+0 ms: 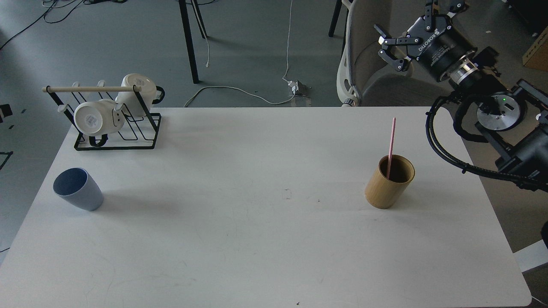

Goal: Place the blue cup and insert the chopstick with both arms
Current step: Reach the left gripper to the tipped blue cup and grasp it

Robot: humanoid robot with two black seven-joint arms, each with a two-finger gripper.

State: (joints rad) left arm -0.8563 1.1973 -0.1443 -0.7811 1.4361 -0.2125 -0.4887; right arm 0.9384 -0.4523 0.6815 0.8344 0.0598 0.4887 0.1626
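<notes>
The blue cup [78,189] stands upright near the left edge of the white table [257,239], with nothing touching it. The pink chopstick [391,143] stands tilted in a tan wooden cylinder [388,183] on the right side of the table. My right gripper [404,19] is open and empty. It hangs in the air beyond the table's far right corner, above and behind the cylinder, in front of a chair. My left gripper is out of view; only a small dark part [4,112] shows at the left edge.
A black wire rack [115,128] with a pale wooden rod and two white mugs [97,117] stands at the table's far left corner. A grey chair [364,72] stands behind the far right edge. Cables lie on the floor.
</notes>
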